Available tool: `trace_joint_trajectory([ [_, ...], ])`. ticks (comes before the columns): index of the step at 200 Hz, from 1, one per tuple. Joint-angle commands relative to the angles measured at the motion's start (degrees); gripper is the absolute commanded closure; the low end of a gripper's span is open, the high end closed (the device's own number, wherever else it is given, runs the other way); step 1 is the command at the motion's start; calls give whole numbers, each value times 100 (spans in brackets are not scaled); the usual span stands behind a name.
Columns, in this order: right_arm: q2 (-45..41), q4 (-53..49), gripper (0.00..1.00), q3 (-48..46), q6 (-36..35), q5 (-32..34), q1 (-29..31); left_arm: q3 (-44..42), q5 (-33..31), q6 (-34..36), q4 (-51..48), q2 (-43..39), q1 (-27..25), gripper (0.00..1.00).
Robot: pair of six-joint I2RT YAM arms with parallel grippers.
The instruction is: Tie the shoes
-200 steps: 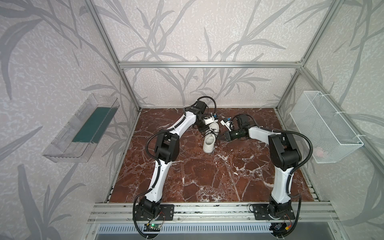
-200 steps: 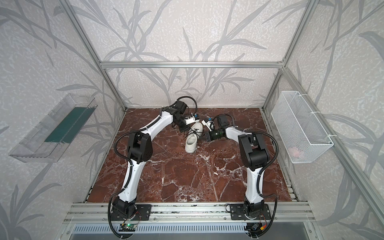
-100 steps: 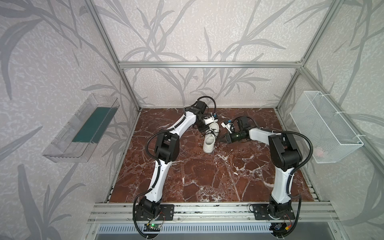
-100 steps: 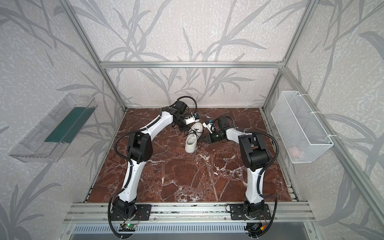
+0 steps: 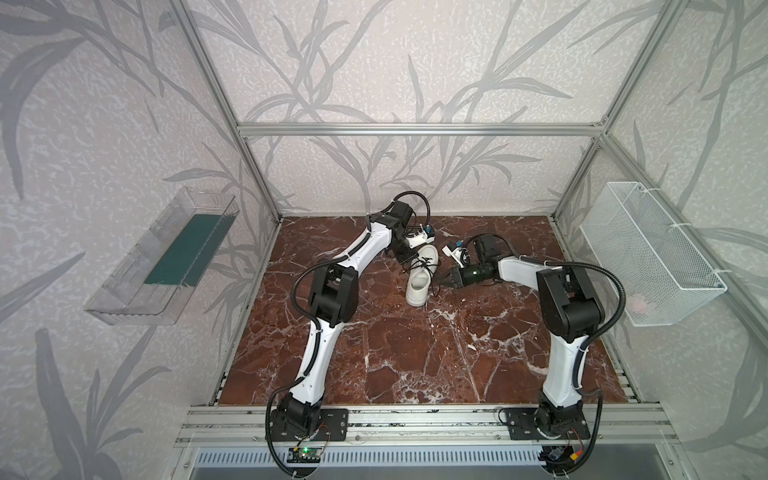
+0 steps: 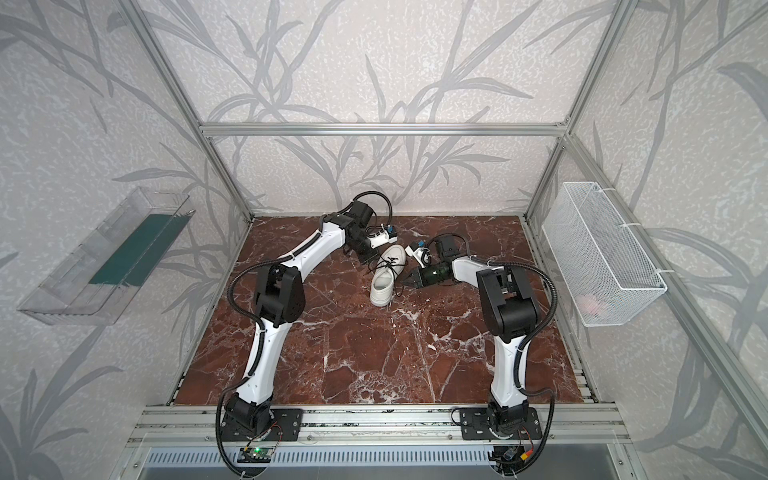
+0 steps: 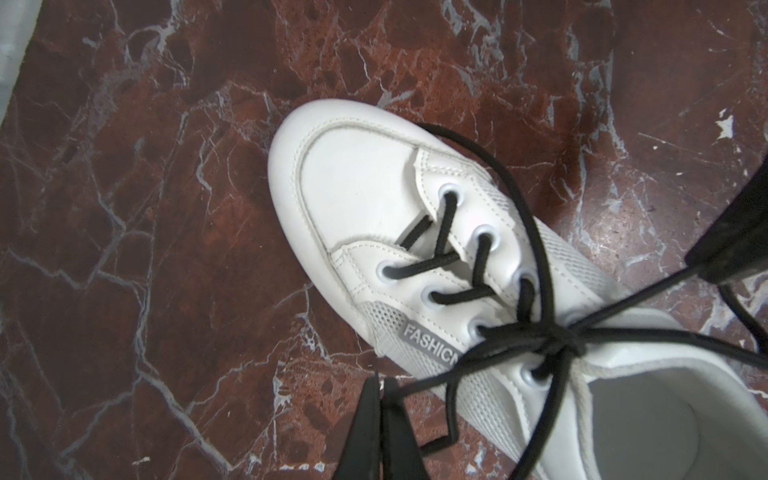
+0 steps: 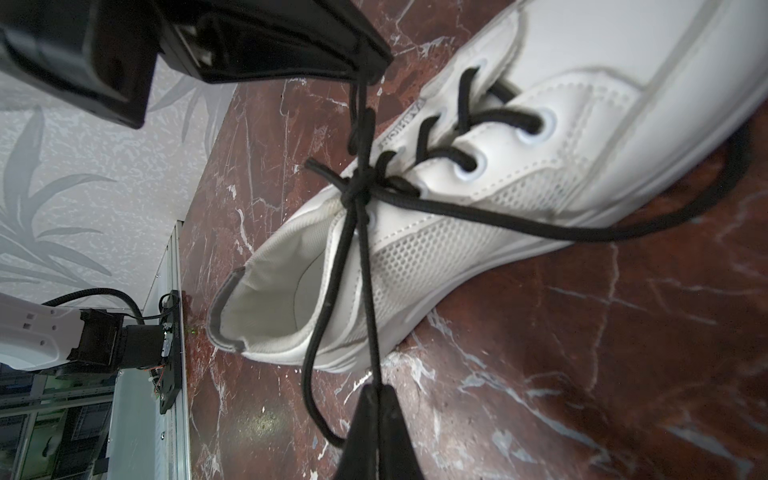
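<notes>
The white sneaker (image 5: 420,278) (image 6: 386,278) stands on the marble near the back, toe toward the back wall. Its black laces cross in a knot (image 7: 557,336) (image 8: 357,187) over the tongue. My left gripper (image 7: 380,384) (image 5: 409,268) is beside the shoe's left flank, shut on one lace strand that runs taut from the knot. On the shoe's other side, my right gripper (image 8: 376,388) (image 5: 440,281) is shut on a second taut strand. A loose loop of lace (image 8: 623,232) trails round the shoe's right side onto the floor.
A clear plastic bin (image 5: 166,257) with a green insert hangs on the left wall. A white wire basket (image 5: 648,253) hangs on the right wall. Aluminium frame posts stand at the back corners, and a rail (image 5: 415,419) runs along the front.
My right wrist has shifted slightly beside the shoe. The left arm and the sneaker look unchanged, and both grippers stay shut on their strands.
</notes>
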Motion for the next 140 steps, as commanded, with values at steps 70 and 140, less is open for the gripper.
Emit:
trace_joint_trajectory([
  [70,-122,-514,100,-128,-8,53,-41,64,-528,-292,100,7,314,100],
  [140,-65,-653,100,88,-29,-51,-26,55,68,-284,-23,-4,332,100],
])
